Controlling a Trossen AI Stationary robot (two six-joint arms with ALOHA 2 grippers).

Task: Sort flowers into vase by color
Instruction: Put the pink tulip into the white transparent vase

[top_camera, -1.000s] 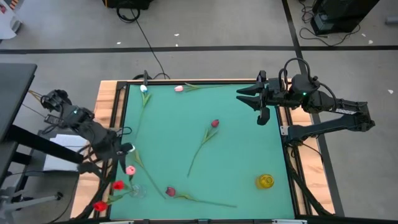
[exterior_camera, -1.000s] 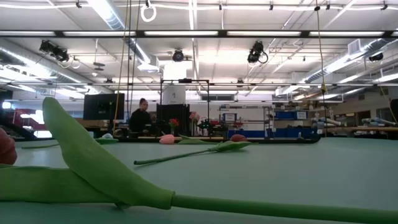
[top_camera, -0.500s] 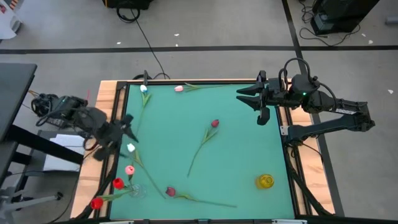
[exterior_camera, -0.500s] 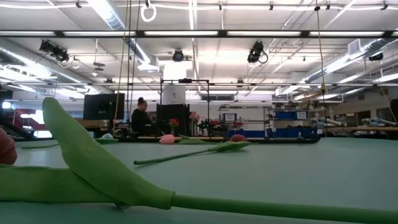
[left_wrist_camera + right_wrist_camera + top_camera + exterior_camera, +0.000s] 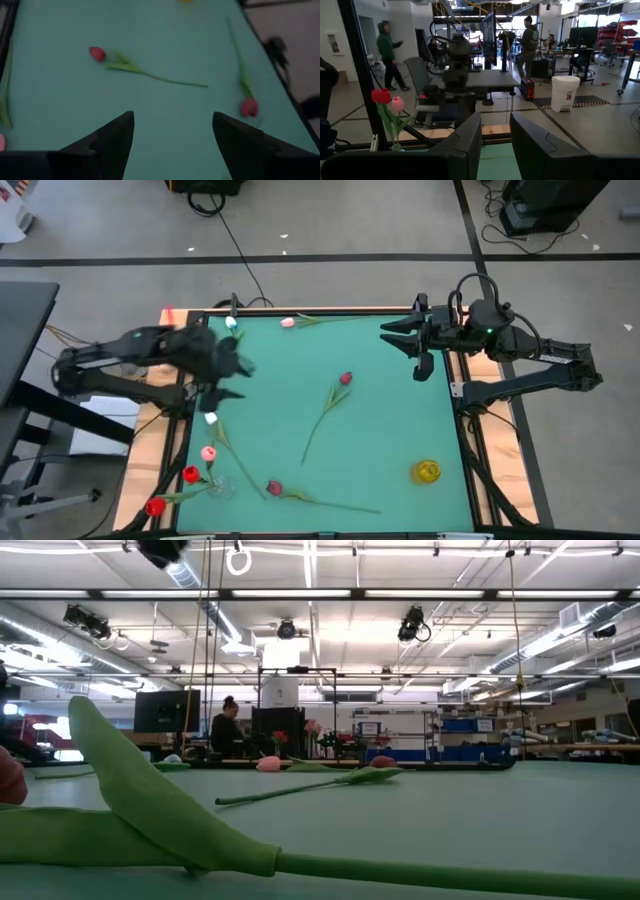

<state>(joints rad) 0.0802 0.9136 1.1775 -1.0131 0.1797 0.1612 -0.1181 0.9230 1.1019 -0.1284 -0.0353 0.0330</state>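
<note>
Left gripper (image 5: pixel 238 377), fingers spread and empty, hovers near the table's (image 5: pixel 400 420) left edge. Move to the pink tulip at the table's back edge, probably gripping mid-stem. Right gripper (image 5: pixel 400 338) waits at the right edge, fingers part-spread, empty

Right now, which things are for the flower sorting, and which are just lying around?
For the job: tulips scattered on the mat; clear vase; yellow container.
Just lying about: black cable on the floor; white bucket in the room.

Tulips (image 5: pixel 330 406) scattered flat on mat
</note>
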